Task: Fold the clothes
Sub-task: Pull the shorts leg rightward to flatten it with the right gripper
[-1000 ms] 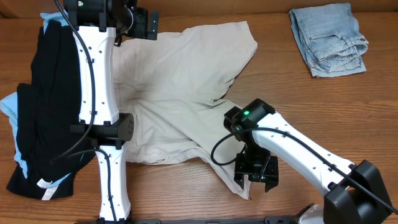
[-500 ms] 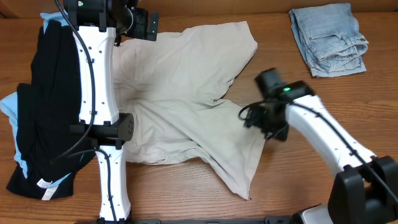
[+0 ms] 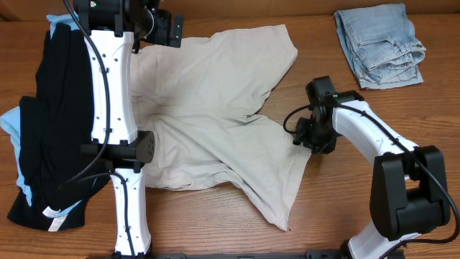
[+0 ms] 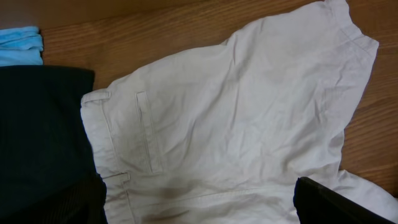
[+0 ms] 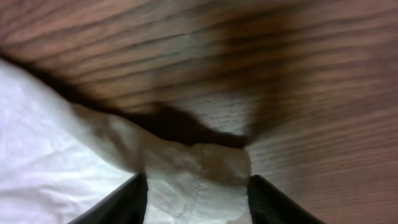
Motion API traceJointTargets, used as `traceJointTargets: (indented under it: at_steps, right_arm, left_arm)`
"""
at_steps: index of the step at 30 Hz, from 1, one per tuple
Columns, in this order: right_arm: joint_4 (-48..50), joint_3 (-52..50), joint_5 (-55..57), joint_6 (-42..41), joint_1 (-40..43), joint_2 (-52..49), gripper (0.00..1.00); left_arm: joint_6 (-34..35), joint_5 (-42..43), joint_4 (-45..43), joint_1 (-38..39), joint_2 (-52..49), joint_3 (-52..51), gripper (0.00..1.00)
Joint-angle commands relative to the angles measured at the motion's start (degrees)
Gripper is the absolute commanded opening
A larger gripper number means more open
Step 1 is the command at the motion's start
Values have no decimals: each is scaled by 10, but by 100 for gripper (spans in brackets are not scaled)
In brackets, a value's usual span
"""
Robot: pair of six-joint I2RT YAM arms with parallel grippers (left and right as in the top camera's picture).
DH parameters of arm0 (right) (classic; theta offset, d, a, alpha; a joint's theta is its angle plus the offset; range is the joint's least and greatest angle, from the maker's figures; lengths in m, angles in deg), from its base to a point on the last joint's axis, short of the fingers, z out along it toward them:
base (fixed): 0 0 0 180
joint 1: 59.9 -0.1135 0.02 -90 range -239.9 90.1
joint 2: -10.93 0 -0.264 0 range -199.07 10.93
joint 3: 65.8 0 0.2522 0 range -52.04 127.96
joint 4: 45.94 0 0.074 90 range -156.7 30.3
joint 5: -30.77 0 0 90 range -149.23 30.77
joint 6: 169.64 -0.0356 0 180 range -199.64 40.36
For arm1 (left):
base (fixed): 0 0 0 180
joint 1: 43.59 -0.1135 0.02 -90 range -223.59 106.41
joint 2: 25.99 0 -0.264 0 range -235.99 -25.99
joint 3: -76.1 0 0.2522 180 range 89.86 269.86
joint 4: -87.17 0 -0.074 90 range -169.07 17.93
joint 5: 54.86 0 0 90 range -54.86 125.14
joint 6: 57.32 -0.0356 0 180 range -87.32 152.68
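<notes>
The beige shorts (image 3: 215,108) lie spread flat on the wooden table, waistband to the left and one leg reaching to the front. My left gripper (image 3: 164,29) hangs open above the shorts' back-left part. In the left wrist view its fingers (image 4: 199,199) stand wide apart over the waistband and back pocket (image 4: 149,130). My right gripper (image 3: 314,137) is low at the right edge of the shorts. In the right wrist view its open fingers (image 5: 196,193) straddle a hem corner of the shorts (image 5: 62,162).
A black garment (image 3: 57,122) lies over a light-blue cloth (image 3: 11,122) at the left, touching the shorts' waistband. It also shows in the left wrist view (image 4: 37,137). Folded light-blue jeans (image 3: 381,47) sit at the back right.
My right arm has swung from the front hem of the shorts' leg up and right to the right edge of the shorts. The left arm and the shorts have not moved.
</notes>
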Motion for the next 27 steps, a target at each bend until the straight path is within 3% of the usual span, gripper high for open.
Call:
traceJointTargets:
  at_steps: [1, 5, 10, 18, 19, 22, 23, 27]
  right_arm:
    - [28, -22, -9, 2, 1, -2, 33]
    - [58, -30, -7, 2, 2, -2, 4]
    - [77, -23, 28, 2, 20, -1, 4]
    - [64, 70, -2, 44, 156, -1, 4]
    - [66, 84, -16, 56, 170, -1, 8]
    - [66, 123, -71, 101, 194, -1, 62]
    - [62, 138, -86, 111, 198, -1, 72]
    - [27, 188, -96, 112, 196, -1, 82]
  left_arm:
    - [-7, -3, 1, 2, -4, 2, 100]
    - [-7, -3, 1, 2, -4, 2, 100]
    - [-7, -3, 1, 2, -4, 2, 100]
    - [-7, -2, 1, 2, -4, 2, 100]
    - [-7, -2, 1, 2, -4, 2, 100]
    - [-7, -1, 1, 2, -4, 2, 100]
    - [-7, -2, 1, 2, -4, 2, 100]
    - [-7, 0, 1, 2, -4, 2, 100]
